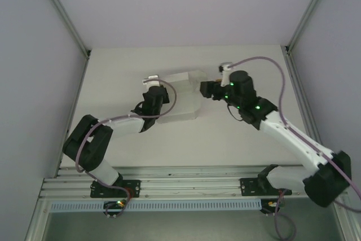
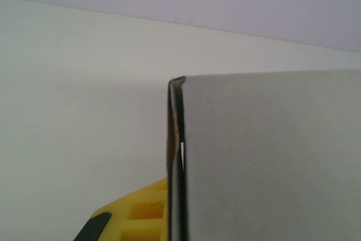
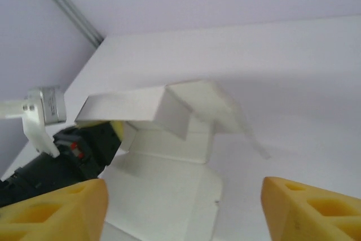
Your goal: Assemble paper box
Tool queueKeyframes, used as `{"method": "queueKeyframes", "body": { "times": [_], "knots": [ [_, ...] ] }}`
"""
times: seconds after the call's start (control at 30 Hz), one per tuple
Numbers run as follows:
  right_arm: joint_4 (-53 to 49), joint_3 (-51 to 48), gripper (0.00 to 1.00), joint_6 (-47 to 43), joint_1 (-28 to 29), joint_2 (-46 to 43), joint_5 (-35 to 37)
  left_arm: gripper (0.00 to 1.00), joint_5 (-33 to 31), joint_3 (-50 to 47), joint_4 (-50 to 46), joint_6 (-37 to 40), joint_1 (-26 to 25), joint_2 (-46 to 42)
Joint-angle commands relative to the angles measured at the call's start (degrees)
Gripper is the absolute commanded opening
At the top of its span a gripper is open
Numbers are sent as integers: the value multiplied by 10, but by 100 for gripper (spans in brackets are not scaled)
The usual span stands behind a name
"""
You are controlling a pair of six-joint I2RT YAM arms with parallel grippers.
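Cardboard everywhere in this one, lol. The plain white, thin cardboard paper box (image 1: pixel 183 97) is half-folded and sits on the flat white desk (image 1: pixel 225 139), right between the two end effectors.

The left end effector (image 1: pixel 162 91) is pinched together on one panel of it. From the left wrist camera, that panel stands upright on edge, just to the right of the yellow finger pad (image 2: pixel 135 213), which sits tight against the card. The other pad is hidden behind the card, so I can't say anything about it.

The right end effector (image 3: pixel 180 196) is spread wide apart and isn't gripping anything. Its two chunky yellow fingers (image 3: pixel 56 210) sit low on either side in the right wrist view, with the box just ahead of them. From there you can see a flat panel lying on the desk directly in front of the fingers. Beyond it is a raised panel with a flap bent over toward the right, kind of like a little roof. The black body of the left end effector is off to the left of that raised part, with a bit of yellow pad right up against it.

From above, the right end effector is just beside the box's right edge, though I can't tell if it's actually touching. The left one is at the box's left edge.
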Motion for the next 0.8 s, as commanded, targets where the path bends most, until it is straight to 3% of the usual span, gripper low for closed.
{"method": "queueKeyframes", "body": {
  "times": [0.0,0.07,0.17,0.33,0.4,0.53,0.63,0.77],
  "knots": [
    [-39,-29,85,-11,-62,-26,-16,0,40,-8,31,13,4,-24],
    [-51,-27,100,-8,-108,-19,-38,0,51,-8,29,13,5,-25],
    [-60,-7,100,-14,-155,20,-53,0,65,-8,30,14,4,-28],
    [-68,56,100,-82,-182,129,-91,0,77,-10,42,12,4,-31],
    [-71,91,100,-85,-184,181,-101,0,89,-11,47,13,4,-30],
    [-67,145,100,-117,-183,259,-194,0,91,-8,47,12,4,-31],
    [-53,145,99,-118,-172,275,-263,0,72,2,28,7,4,-31],
    [-49,130,100,-130,-146,266,-291,0,65,12,23,4,5,-25]
  ]
}}
